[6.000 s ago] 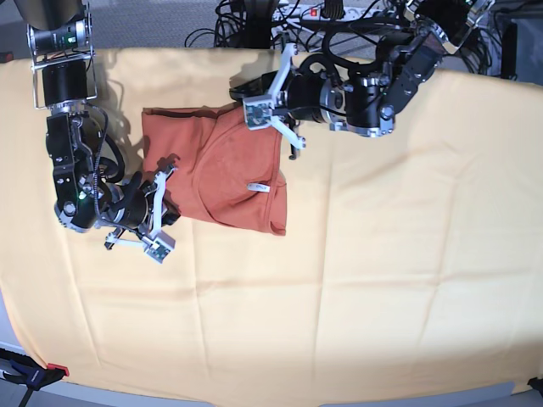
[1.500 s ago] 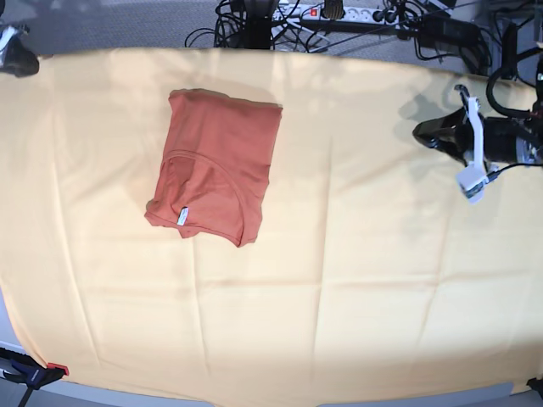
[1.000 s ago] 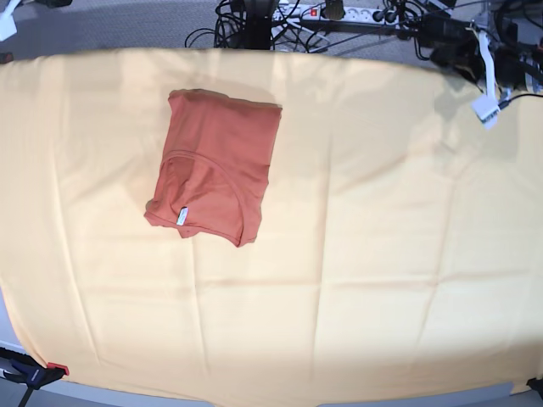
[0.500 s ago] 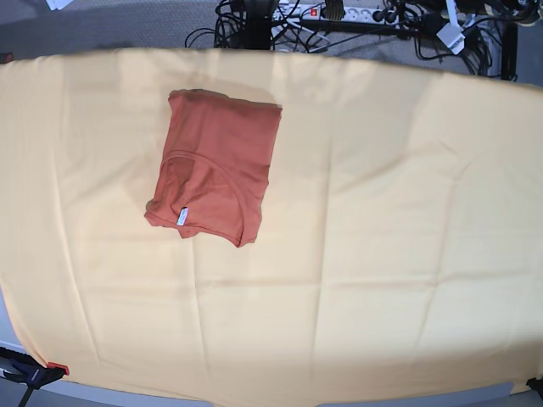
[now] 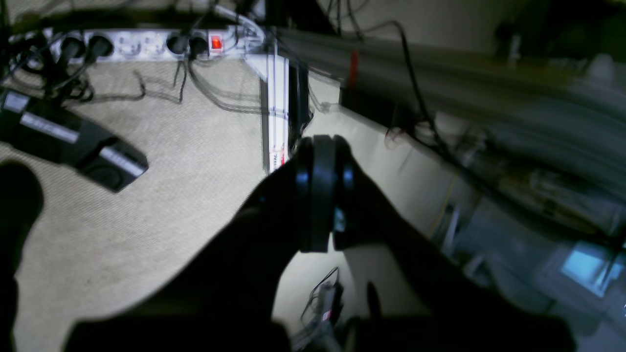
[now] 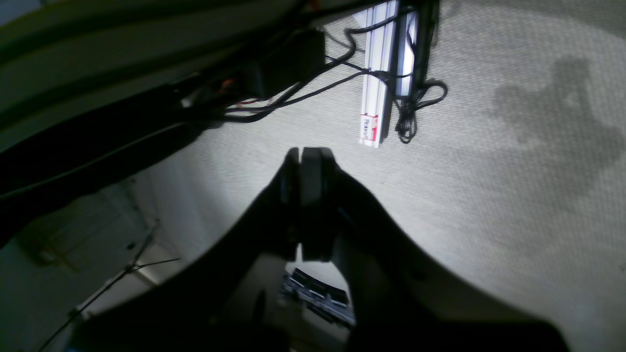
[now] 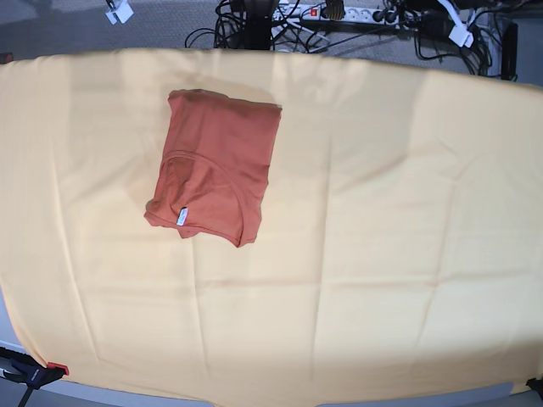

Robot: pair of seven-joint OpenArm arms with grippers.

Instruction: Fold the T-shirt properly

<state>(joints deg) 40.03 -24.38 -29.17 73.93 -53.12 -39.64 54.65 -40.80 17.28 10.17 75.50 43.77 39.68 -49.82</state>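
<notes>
Base view showed the T-shirt (image 7: 216, 165) folded compact at upper left of the worktop (image 7: 382, 254), apparently finished. Both arms' fingers (image 5: 320, 195) (image 6: 305, 195) were clenched empty, still moving off it.

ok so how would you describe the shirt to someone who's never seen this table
Start with the big pale yellow cloth that covers the whole tabletop in the base view. In its upper left part lies a rust-orange, thin-fabric T-shirt, folded into a compact, slightly tilted rectangle. It is the only coloured item on the cloth, and a small white label shows at its neckline near the lower edge.
</notes>
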